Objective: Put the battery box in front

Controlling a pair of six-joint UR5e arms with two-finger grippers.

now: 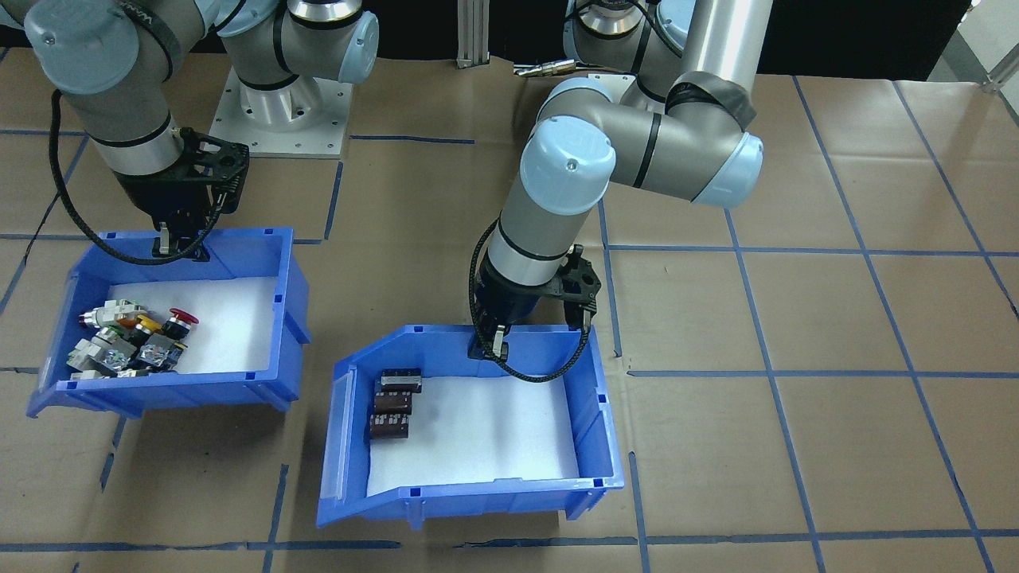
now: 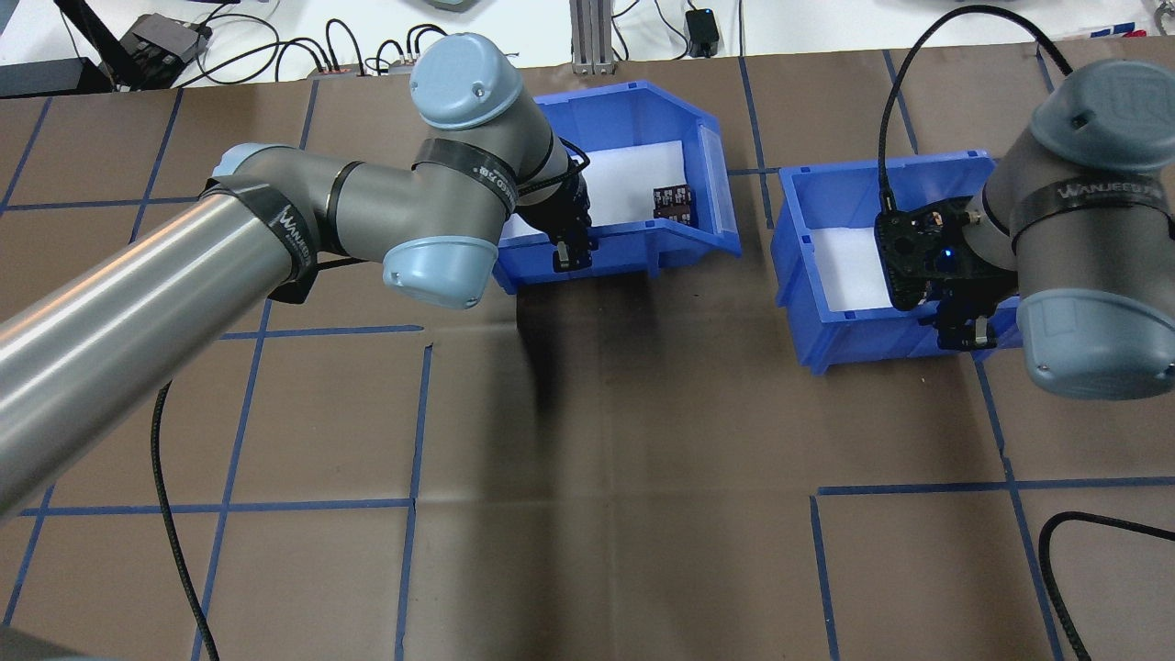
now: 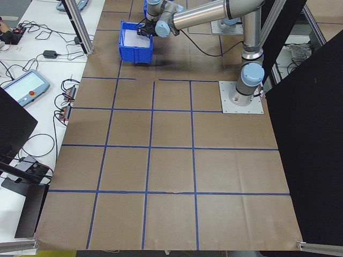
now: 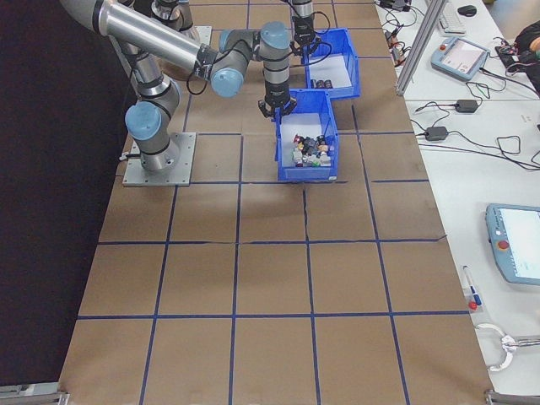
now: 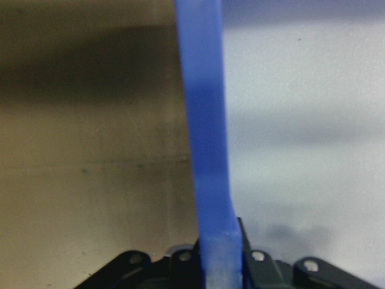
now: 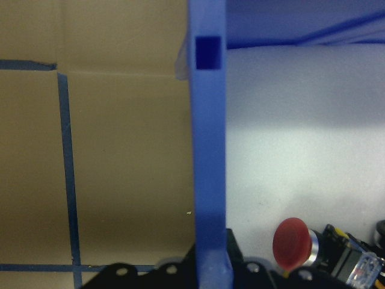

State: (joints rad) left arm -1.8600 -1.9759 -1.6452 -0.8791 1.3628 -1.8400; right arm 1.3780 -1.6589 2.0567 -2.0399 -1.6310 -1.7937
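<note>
Surface: brown-papered bench [image 1: 836, 318], blue tape grid.
Battery box [image 1: 509, 485]: mid-bench toward the far edge — three cells [image 1: 392, 414] on foam.
Handling: likely rigid, light plastic; cells may slide.
Left tool [image 1: 495, 344]: clamped on its rear wall.
Right tool [image 1: 171, 241]: pinching the switch bin [image 1: 239, 390] wall.

battery box [image 1: 470, 434] beside switch bin [image 1: 171, 322]

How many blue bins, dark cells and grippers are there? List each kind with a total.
Blue plastic bins: 2 (battery box, switch bin)
Dark brown block-shaped cells: 3
Two-finger grippers: 2 (left gripper, right gripper)
Total: 7
</note>
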